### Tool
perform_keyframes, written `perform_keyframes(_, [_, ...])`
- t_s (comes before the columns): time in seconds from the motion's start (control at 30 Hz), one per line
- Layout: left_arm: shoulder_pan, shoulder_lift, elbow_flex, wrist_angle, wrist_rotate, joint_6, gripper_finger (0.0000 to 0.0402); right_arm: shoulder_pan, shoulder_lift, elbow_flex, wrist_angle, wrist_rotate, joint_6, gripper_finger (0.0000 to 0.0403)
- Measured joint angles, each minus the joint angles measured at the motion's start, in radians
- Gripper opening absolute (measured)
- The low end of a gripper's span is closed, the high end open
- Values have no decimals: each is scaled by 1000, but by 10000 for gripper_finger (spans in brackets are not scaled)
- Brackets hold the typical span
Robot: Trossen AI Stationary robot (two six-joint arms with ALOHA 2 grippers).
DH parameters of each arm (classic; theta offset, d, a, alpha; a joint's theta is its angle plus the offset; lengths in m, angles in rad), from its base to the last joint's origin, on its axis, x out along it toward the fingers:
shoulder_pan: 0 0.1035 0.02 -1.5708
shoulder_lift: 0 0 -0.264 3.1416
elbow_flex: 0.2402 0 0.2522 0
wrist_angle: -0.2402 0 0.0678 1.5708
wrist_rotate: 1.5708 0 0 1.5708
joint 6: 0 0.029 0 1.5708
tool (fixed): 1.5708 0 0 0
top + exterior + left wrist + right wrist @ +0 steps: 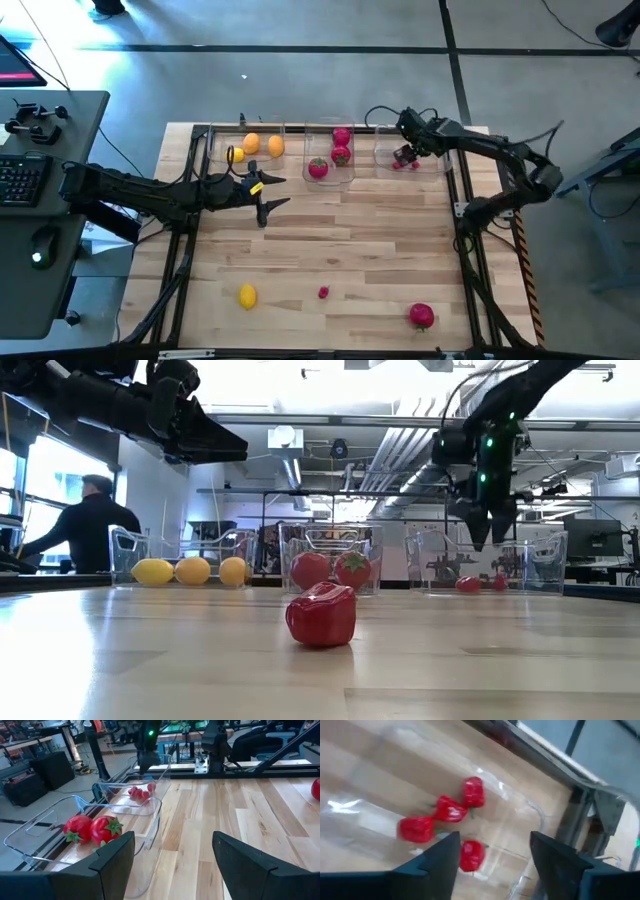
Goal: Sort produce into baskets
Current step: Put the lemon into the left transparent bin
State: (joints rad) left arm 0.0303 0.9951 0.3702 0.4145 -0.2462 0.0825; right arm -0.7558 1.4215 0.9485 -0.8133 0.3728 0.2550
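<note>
1. Three clear baskets stand in a row along the upper edge of the desk (330,250) in the high view. The left basket (222,140) holds one yellow lemon and two orange fruits (251,144). The middle basket (330,128) holds three big red fruits (341,155) with green tops. The right basket (440,160) holds four small red berries (451,810), which the right wrist view shows lying close together.

2. The right tool (405,155) hangs over the right basket, at the upper right of the high view. Its two fingers stand apart and nothing is between them. I judge that a berry is just delivered there, because the berries lie directly under it.

3. The left tool (268,195) hovers above the bare desk, below the left basket in the high view. Its fingers are also apart and they hold nothing.

4. Three pieces remain on the desk near the lower edge of the high view: one yellow lemon (247,295) at lower left, one tiny berry (323,292) near the middle, and one big red fruit (421,316) at lower right. They lie well apart from each other.

5. So most of the sorting seems done, about ten pieces in the baskets and three left. Each remaining piece matches one basket.
</note>
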Motion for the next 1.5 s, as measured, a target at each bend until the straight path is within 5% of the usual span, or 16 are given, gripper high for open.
perform_keyframes(0.33, [-4, 0, 0, -7, 18, 8, 252, 318, -305, -152, 96, 77, 82, 15])
perform_keyframes(0.5, [-37, 0, 1, -20, 68, 76, 238, 501, -425, -265, 243, 93, 156, 25])
perform_keyframes(0.63, [-94, 0, 88, -290, 127, 92, 206, 631, -462, -326, 344, 110, 200, 13])
perform_keyframes(0.77, [-198, 18, 200, -577, 122, 69, 155, 736, -456, -353, 394, 164, 237, 3])
perform_keyframes(1.1, [-468, 109, 373, -854, 122, 8, 6, 867, -445, -359, 419, 292, 265, 1])
perform_keyframes(1.5, [-629, 409, 562, -1116, 180, -272, 141, 870, -445, -359, 422, 306, 295, 0])
